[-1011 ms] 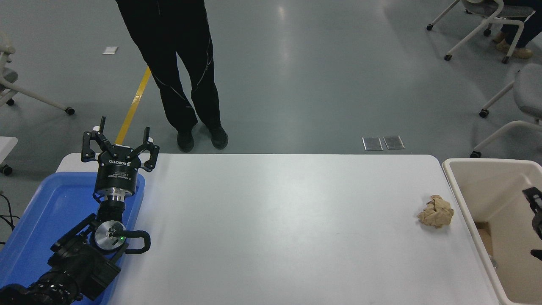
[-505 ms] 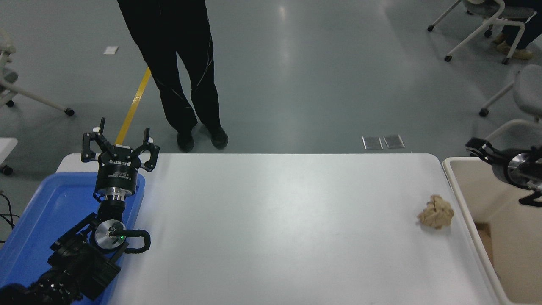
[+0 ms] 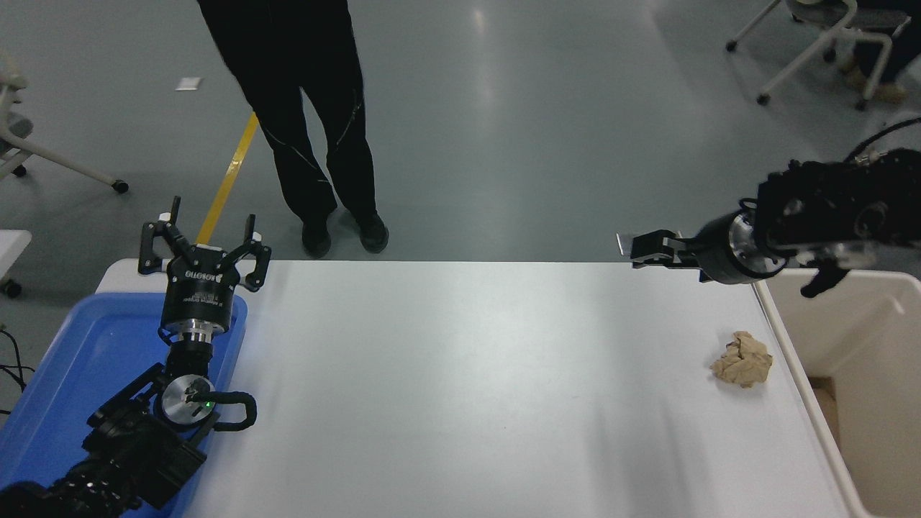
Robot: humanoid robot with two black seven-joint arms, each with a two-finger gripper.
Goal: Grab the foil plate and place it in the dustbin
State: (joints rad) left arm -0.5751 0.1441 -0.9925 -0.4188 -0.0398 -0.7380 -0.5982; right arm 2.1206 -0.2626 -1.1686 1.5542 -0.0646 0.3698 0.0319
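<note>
Head view: my right gripper (image 3: 637,252) hangs above the bench's far edge, near the far right corner, pointing left, with nothing in it. I can't tell whether its fingers are parted; they read as one dark block at this angle. The left gripper (image 3: 205,244) is parked at the far left corner, above the far end of the blue tray (image 3: 86,345), its fingers spread wide and empty.

I can't find the foil plate anywhere on the white table (image 3: 460,374). The dustbin (image 3: 874,374) stands against the right edge, and what I can see of its inside shows no silver, though its near part is cut off by the frame. I'd judge the plate is already in the bin or simply out of sight; I can't confirm either.

The risk, as I see it, is acting on a guess. If I reach now, the only loose item in range is the crumpled brown paper ball (image 3: 742,359), close to the right edge just beside the bin wall, and grabbing it would be the wrong pick. A low sweep toward the bin could also knock the ball or clip the bin's rim.

A person (image 3: 302,122) stands just beyond the far edge, left of centre, well apart from my right arm. Wheeled chairs (image 3: 813,29) sit on the floor past the far right corner.
</note>
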